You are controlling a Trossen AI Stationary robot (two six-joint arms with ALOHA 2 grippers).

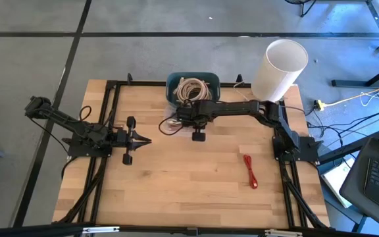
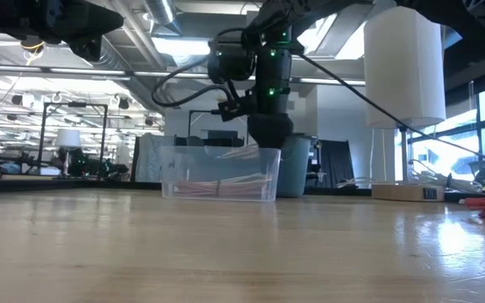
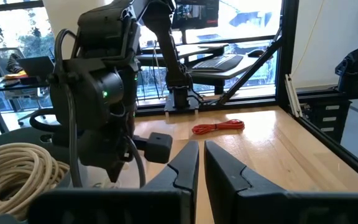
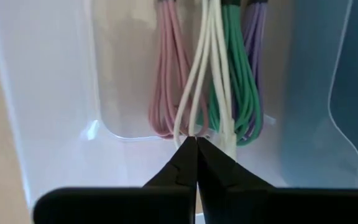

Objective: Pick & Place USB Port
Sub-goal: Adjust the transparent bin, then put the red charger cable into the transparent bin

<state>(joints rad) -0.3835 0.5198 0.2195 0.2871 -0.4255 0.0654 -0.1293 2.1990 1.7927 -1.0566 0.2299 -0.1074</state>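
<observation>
While the left gripper [image 1: 145, 140] waits shut over the table's [image 1: 196, 191] left side, the right gripper [image 4: 196, 142] reaches down into the clear bin [image 2: 219, 174] at the back edge, its fingers pinched together on a white cable [image 4: 194, 93] among pink, green and purple ones. A red cable [image 1: 250, 170] lies on the wood, well apart, toward the right.

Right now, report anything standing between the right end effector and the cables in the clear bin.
Nothing visible does. The right end effector is inside the clear bin, shut at the loop of the white cable, pink cable and green cable beside it. The left end effector waits shut on the left.
</observation>
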